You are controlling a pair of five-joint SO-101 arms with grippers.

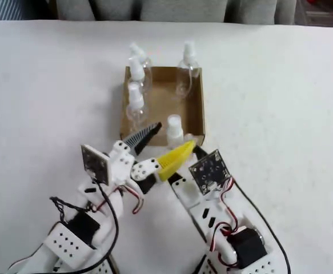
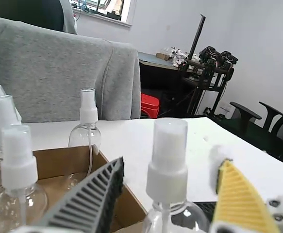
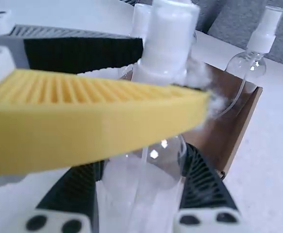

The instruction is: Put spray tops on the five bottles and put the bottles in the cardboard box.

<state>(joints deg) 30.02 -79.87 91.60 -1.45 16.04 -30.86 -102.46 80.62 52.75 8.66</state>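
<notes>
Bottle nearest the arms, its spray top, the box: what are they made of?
Bottle: probably clear plastic, glossy; see-through with bright highlights, glass not ruled out. Spray top: opaque white plastic, smooth, slight sheen. Box: brown cardboard, matte, plain cut edges.

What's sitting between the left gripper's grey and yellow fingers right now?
The white spray top of the bottle stands there, per the left wrist view.

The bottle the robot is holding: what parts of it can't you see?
High view: the body of the front bottle is mostly hidden under its spray top and the yellow finger of the left gripper.
Left wrist view: its lower half is cut off by the picture's edge.
Right wrist view: the yellow finger crosses its neck, so how the spray top sits cannot be told.
</notes>
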